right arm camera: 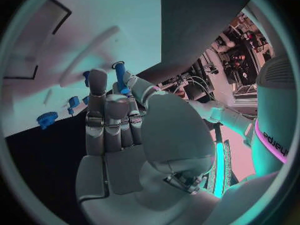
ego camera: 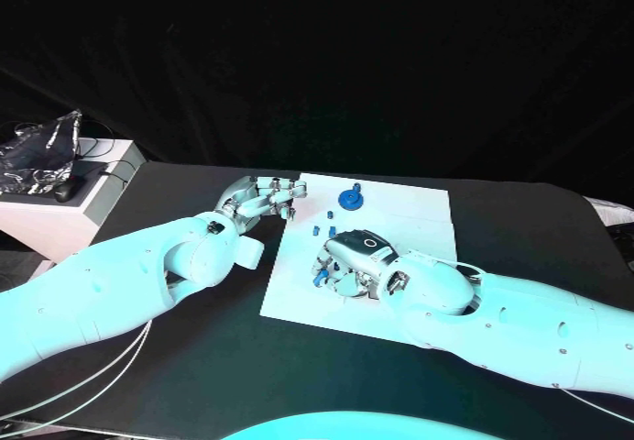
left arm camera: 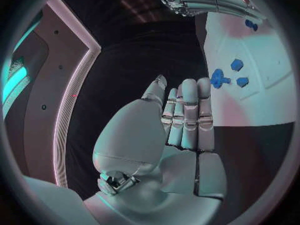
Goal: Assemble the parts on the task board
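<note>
The white task board (ego camera: 409, 215) lies in the middle of the black table. A blue round knob (ego camera: 350, 197) stands near its far edge, with small blue pieces (ego camera: 326, 229) just in front of it. My right hand (ego camera: 350, 261) hovers over the board's near half, pinching a blue peg (right arm camera: 119, 76) between thumb and fingers; in the head view the peg (ego camera: 322, 275) sits at its fingertips. My left hand (ego camera: 265, 197) hovers beside the board's left edge, fingers (left arm camera: 187, 115) straight and holding nothing. The left wrist view has the knob (left arm camera: 217, 78) and two blue blocks (left arm camera: 237, 64) on the board (left arm camera: 256, 100).
A white box (ego camera: 66, 215) stands at the table's far left, with a crinkled plastic bag (ego camera: 39, 147) and a dark object (ego camera: 60, 191) on it. Cables (ego camera: 80, 385) run along the near left. Bare black table (ego camera: 529, 229) lies right of the board.
</note>
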Controlling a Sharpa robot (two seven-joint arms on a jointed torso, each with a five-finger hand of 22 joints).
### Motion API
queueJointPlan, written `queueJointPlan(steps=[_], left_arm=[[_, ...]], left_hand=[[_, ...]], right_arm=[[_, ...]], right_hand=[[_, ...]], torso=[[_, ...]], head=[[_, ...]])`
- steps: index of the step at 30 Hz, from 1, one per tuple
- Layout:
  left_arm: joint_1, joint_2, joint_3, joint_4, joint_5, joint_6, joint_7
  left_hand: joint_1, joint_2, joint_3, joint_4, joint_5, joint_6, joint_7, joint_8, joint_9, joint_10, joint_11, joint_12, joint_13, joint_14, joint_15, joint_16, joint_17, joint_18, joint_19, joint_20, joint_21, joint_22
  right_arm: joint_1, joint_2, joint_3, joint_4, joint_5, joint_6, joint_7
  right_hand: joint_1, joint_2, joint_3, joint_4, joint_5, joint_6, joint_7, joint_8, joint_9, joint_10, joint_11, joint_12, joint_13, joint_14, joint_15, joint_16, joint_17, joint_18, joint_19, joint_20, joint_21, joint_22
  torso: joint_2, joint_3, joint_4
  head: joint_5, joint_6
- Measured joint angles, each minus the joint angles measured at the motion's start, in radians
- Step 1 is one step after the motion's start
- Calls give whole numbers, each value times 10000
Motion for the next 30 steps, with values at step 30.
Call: queueJointPlan(steps=[30], left_arm=[[0,4,0,3,-9,20,-42]], left_hand=[[44,43,1,-1,0,0,0,0,0,0,0,-1,0,0,0,0,-7,1,37,37,1,11]], right_arm=[[-3,246,-37,-172,-245,249,-98]], right_hand=[[-10,10,12,-40,-20,0,0,0,-2,0,0,1,1,1,0,0,-19,-2,24,-19,-62,6]], torso=[[0,6,10]], head=[[-22,2]])
